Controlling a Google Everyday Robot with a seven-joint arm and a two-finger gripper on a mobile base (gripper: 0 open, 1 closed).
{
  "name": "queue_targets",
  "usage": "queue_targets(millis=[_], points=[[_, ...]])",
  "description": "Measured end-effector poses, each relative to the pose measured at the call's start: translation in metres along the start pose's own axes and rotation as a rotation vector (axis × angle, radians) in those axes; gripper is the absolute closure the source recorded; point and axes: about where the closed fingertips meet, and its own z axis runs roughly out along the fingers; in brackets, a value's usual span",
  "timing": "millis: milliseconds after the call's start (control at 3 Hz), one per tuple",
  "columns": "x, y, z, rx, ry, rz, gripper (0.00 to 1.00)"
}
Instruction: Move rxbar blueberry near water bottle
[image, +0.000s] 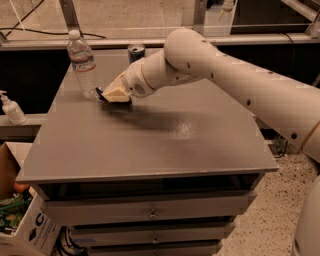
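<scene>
Releasing rxbar blueberry (101, 94) w/ jaws opening, gripper (111, 95) low over worktop (150, 150), just beside water bottle (83, 62).

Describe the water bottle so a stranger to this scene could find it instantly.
Start at the grey cabinet top: near its far left corner stands the water bottle, just left of the robot's gripper, which is low over the surface. It is clear ribbed plastic with a white cap, taller than the drink can behind and, unlike the pump bottle, on the cabinet.
</scene>
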Motion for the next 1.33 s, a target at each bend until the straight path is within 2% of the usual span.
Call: queue_targets(millis=[333,667,1000,1333], points=[[-0.001,0.002,0.002,-0.005,0.000,-0.001,0.12],[-0.001,0.003,0.004,-0.008,-0.001,-0.002,0.00],[-0.001,0.003,0.004,-0.008,-0.001,-0.002,0.00],[0.009,0.003,-0.001,-0.009,-0.019,0.015,0.00]])
